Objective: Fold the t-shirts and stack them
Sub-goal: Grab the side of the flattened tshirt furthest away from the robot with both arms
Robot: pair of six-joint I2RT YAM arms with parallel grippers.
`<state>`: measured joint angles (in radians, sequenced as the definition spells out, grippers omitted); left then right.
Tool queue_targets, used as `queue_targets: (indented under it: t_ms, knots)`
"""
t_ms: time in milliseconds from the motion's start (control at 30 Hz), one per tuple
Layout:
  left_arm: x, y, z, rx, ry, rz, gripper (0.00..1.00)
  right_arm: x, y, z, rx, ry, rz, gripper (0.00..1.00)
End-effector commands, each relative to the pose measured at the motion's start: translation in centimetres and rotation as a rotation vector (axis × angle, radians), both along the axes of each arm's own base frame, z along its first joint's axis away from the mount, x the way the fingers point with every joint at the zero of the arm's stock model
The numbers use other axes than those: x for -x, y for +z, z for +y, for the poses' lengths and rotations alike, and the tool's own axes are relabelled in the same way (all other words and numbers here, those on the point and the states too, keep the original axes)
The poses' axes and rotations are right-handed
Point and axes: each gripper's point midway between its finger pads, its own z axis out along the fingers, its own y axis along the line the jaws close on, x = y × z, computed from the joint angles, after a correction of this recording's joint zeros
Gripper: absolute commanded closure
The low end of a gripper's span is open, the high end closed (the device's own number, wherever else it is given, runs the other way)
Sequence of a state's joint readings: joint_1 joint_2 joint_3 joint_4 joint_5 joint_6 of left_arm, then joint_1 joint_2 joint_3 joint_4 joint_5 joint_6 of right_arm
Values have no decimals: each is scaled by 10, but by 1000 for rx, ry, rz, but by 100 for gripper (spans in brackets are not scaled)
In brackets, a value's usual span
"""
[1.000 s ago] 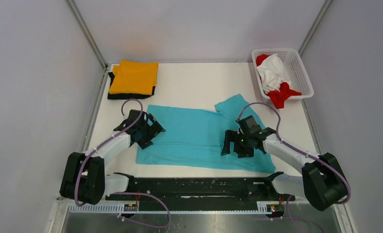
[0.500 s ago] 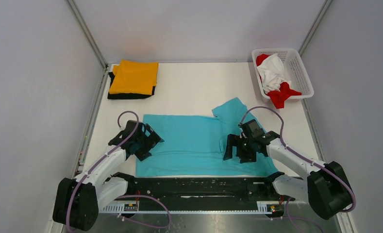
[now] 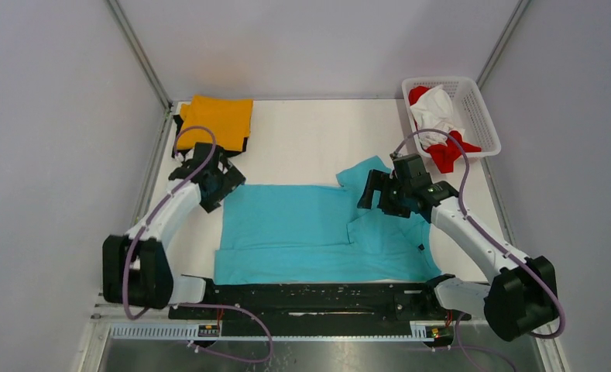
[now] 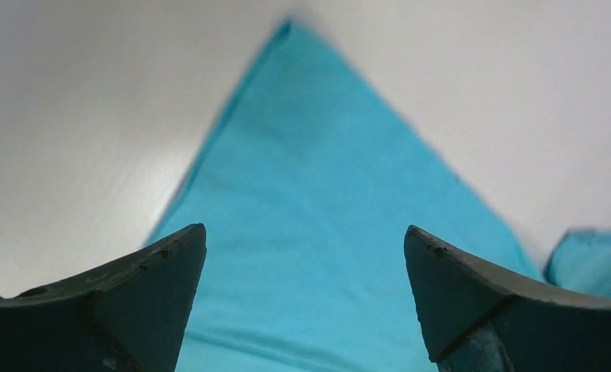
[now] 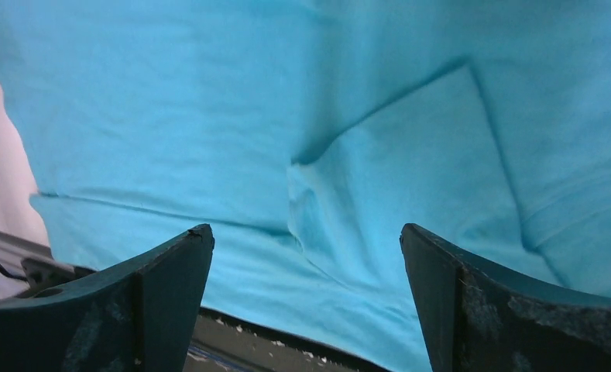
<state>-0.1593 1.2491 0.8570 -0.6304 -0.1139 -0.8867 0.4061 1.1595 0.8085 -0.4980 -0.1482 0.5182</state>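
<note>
The turquoise t-shirt [image 3: 286, 232] lies spread on the near half of the desk [image 3: 310, 139]. The left claw [image 3: 226, 186] and the right claw [image 3: 369, 195] hang released and empty over its far corners. Beyond, at far left, the folded orange t-shirt [image 3: 221, 120] rests on the black t-shirt [image 3: 177, 125]. At far right, the red t-shirt [image 3: 445, 159] and the white t-shirt [image 3: 434, 112] lie in the basket [image 3: 482, 116].

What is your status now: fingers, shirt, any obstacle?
Left fingers open, empty. Right fingers open, empty. Turquoise shirt spread on table under both. Nothing lying on it.
</note>
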Motion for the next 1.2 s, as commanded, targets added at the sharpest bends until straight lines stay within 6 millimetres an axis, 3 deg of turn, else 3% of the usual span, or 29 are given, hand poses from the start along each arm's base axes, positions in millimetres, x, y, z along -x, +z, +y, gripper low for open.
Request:
queue_targets:
  t_ms: [0,133,300,367,600,767,833,967,1033,1167]
  knots:
    - [-52,-7,32,-116,1,39,1,-32,15,1,-20,-4,-54,1]
    - [-87,-26,46,-178,-10,128,7,-40,7,-1,2,4,-31,1]
    - [-109,-53,54,-220,-18,232,17,-45,-4,-9,16,-15,5,0]
    - [-106,-62,54,-223,-17,265,27,-47,-4,-10,12,-20,8,1]
    - [-86,-81,53,-211,-16,319,40,-57,-4,-17,21,-43,5,0]
    - [-84,-83,53,-213,-22,325,52,-72,3,-19,23,-56,-34,2]
    - [-84,-83,50,-198,-32,325,57,-84,7,-19,25,-67,-59,2]
    - [-84,-85,44,-167,-47,315,81,-119,12,-17,34,-77,-73,2]
    - [-84,-86,40,-150,-63,315,97,-136,8,-12,17,-66,-50,2]
    - [-84,-84,37,-141,-81,306,100,-181,2,-9,-21,-100,-15,2]
